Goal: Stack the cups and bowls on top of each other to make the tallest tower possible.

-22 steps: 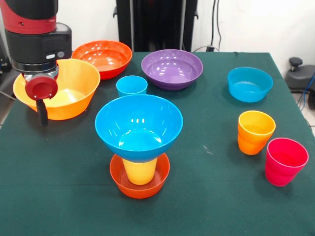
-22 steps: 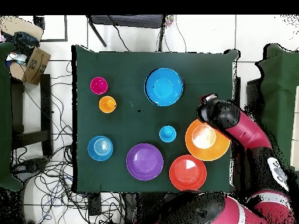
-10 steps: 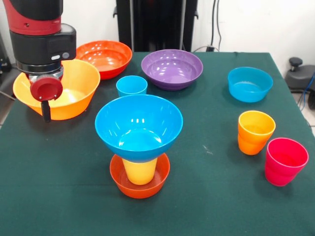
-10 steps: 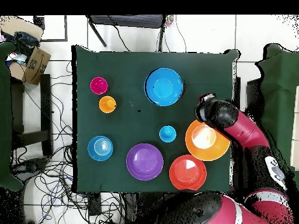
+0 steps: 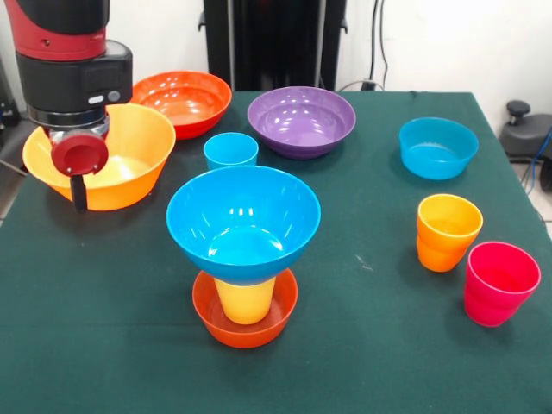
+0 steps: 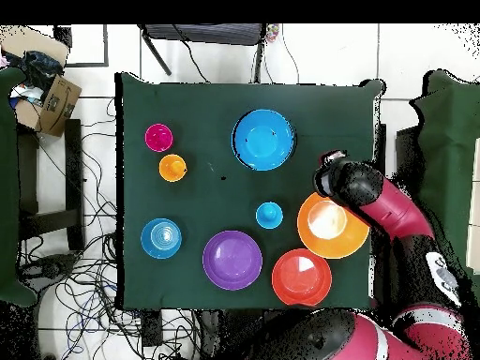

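A short tower (image 5: 244, 259) stands near the front edge of the green cloth-covered table (image 5: 371, 345): a small red-orange glossy plastic bowl (image 5: 246, 326) at the base, a yellow plastic tumbler (image 5: 246, 300) standing in it, and a large blue plastic bowl (image 5: 243, 222) flaring on top. Three pieces are stacked and seven appear left. Loose on the cloth are a large light orange plastic bowl (image 5: 129, 164) at the left edge, a medium red-orange bowl (image 5: 183, 101) and a purple bowl (image 5: 302, 120) along the far edge, a small blue tumbler (image 5: 231, 151) between them and the tower, a small teal-blue bowl (image 5: 438, 147) toward the far right corner, and an orange tumbler (image 5: 447, 231) just beside a pinkish red tumbler (image 5: 500, 282) at the right edge. The robot's gripper (image 5: 78, 177) hangs at the near rim of the light orange bowl; only one dark finger shows below a red disc, so whether the jaws are open or closed cannot be told, though nothing seems to be carried.
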Available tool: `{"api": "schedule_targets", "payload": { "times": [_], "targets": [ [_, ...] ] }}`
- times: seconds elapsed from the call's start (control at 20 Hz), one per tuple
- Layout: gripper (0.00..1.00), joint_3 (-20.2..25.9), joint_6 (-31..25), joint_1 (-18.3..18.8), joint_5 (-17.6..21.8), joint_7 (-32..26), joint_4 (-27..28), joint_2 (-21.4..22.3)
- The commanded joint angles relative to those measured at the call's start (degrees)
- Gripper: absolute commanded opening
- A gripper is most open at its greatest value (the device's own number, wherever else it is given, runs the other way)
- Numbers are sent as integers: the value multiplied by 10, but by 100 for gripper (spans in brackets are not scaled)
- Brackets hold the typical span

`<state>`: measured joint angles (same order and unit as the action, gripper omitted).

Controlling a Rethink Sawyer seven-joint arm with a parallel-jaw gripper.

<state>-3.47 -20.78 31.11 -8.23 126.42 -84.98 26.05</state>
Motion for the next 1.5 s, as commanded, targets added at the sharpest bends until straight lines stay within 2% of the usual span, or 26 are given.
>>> {"api": "schedule_targets", "payload": {
  "times": [0.05,0.45,1.3,1.35,1.5],
  "targets": [
    [0,31,-40,-17,17,21,-29,28],
    [0,28,-93,-18,18,7,-30,65],
    [0,23,-87,-22,22,20,-40,56],
    [100,22,-86,-22,21,22,-43,57],
    [100,17,-89,-26,19,29,-45,57]
  ]
}}
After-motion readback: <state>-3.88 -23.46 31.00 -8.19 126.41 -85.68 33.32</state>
